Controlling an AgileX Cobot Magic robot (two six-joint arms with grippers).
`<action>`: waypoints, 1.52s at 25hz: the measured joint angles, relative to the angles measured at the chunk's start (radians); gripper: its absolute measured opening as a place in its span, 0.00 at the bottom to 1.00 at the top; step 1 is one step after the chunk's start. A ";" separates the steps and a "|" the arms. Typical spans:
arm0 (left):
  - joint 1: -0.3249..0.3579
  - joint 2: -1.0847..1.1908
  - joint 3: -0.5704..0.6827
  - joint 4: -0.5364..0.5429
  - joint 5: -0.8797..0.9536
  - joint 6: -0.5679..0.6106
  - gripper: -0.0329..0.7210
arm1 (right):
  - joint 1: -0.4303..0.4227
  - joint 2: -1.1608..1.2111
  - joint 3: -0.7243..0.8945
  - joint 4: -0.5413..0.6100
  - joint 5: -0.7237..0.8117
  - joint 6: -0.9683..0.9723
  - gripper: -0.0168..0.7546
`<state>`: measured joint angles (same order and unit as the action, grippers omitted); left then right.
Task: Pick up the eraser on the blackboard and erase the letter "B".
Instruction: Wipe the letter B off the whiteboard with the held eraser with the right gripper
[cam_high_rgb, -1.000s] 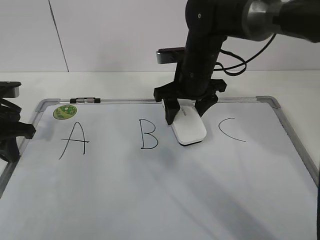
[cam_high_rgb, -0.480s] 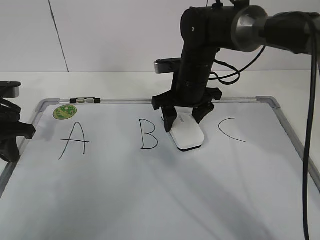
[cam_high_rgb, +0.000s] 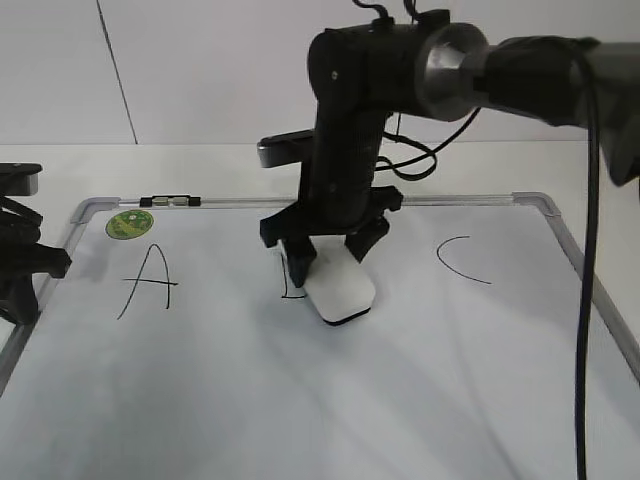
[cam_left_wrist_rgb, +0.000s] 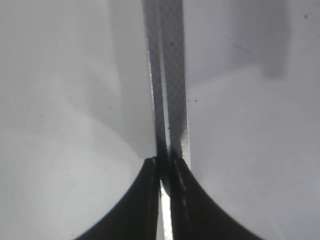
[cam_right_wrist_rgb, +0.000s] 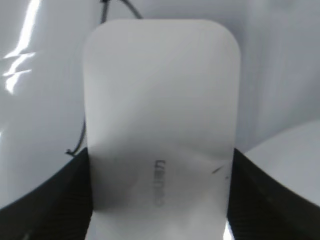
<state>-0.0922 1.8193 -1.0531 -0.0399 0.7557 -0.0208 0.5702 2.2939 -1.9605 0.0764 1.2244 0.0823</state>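
Observation:
My right gripper (cam_high_rgb: 328, 262) is shut on the white eraser (cam_high_rgb: 340, 290), which rests flat on the blackboard (cam_high_rgb: 330, 400). The eraser covers most of the letter "B" (cam_high_rgb: 289, 290); only a bit of its left stroke shows beside the eraser. In the right wrist view the eraser (cam_right_wrist_rgb: 160, 110) fills the frame between the black fingers (cam_right_wrist_rgb: 160, 200), with thin black strokes of the B (cam_right_wrist_rgb: 80, 142) at its left edge. My left gripper (cam_left_wrist_rgb: 162, 165) is shut and empty over the board's silver frame (cam_left_wrist_rgb: 170, 75), and sits at the far left in the exterior view (cam_high_rgb: 20, 260).
The letter "A" (cam_high_rgb: 148, 280) is on the left of the board and the letter "C" (cam_high_rgb: 458, 258) on the right. A round green magnet (cam_high_rgb: 130, 224) sits at the board's top left corner. The right arm's cables hang behind it.
My right gripper has slid the eraser leftward and a little toward the front, from beside the B onto it. The B is now mostly covered. The left arm has not moved.

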 joint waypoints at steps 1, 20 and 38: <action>0.000 0.000 0.000 0.000 0.000 0.000 0.06 | 0.025 0.001 0.000 0.000 0.000 0.000 0.73; 0.000 0.000 0.000 0.000 0.000 0.000 0.06 | 0.045 0.002 -0.001 -0.097 0.002 0.028 0.73; 0.000 0.000 0.000 -0.002 0.000 0.000 0.06 | -0.068 0.002 -0.002 -0.116 -0.067 0.032 0.73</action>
<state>-0.0922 1.8193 -1.0531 -0.0421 0.7557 -0.0208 0.5024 2.2962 -1.9628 -0.0398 1.1577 0.1146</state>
